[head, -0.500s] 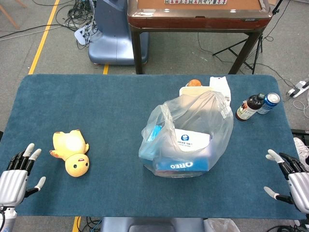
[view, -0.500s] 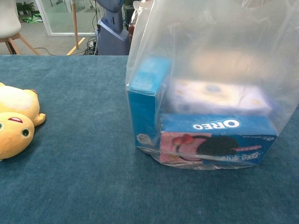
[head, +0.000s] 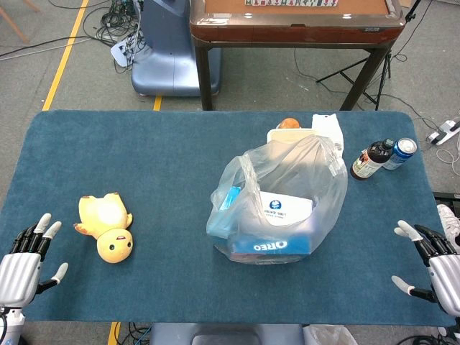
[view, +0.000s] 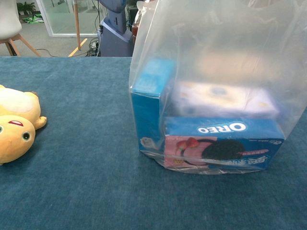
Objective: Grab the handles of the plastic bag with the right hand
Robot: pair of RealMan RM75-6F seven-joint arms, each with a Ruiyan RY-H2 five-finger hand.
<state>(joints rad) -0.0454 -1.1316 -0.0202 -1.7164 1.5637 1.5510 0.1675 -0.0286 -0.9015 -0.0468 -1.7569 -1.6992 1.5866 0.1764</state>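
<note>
A clear plastic bag (head: 284, 190) stands right of the table's middle, filled with an Oreo box (head: 269, 246) and other packages; it fills the chest view as the bag (view: 216, 72) with the Oreo box (view: 223, 143) inside. Its handles (head: 316, 144) stick up at the far top of the bag, slack. My right hand (head: 435, 266) hovers above the table's near right edge, fingers spread, empty, well right of the bag. My left hand (head: 25, 262) hovers above the near left edge, fingers spread and empty. Neither hand shows in the chest view.
A yellow plush toy (head: 109, 226) lies at the left, also the plush (view: 14, 127) in the chest view. A white box with an orange item (head: 291, 129) sits behind the bag. A dark bottle (head: 370, 159) and a can (head: 401, 151) stand at the far right.
</note>
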